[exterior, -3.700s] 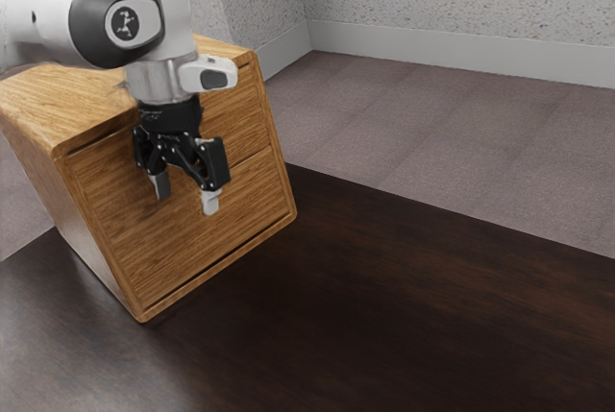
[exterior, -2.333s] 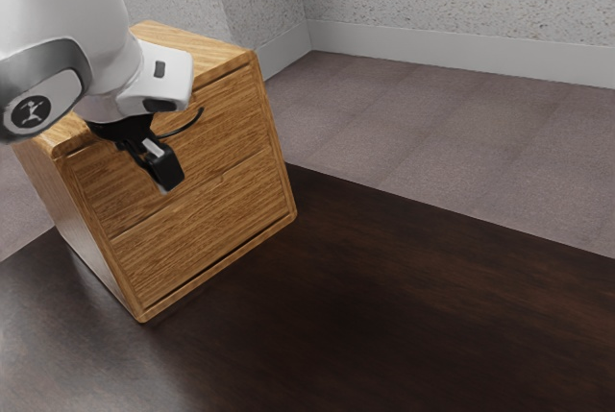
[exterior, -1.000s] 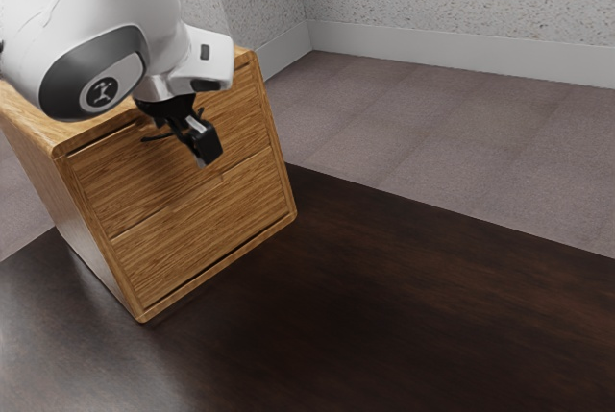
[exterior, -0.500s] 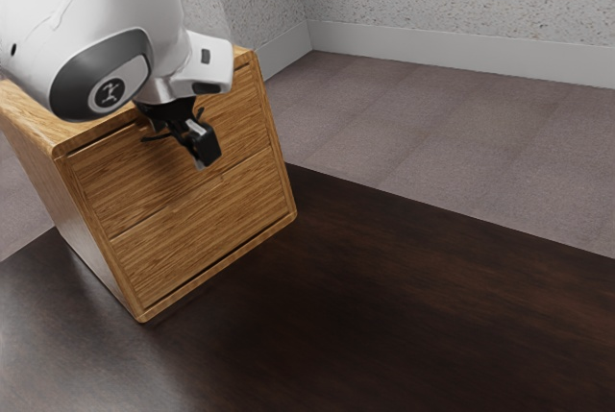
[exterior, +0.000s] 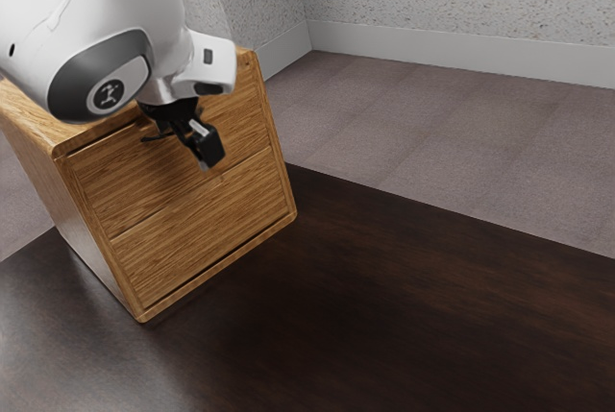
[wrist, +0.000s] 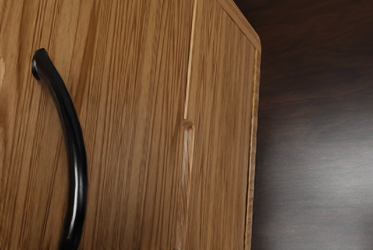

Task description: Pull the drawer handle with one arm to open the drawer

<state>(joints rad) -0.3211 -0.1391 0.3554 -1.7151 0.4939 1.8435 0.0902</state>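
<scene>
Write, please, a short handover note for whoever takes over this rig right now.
Gripper: in front of the top drawer, close by the handle; whether it grips cannot be told.
Things: cabinet stands on the table; the top drawer looks shut, flush with the front below it.
Done: the approach to the handle.
Left: confirm a hold on the handle, then pull the drawer straight out.
</scene>
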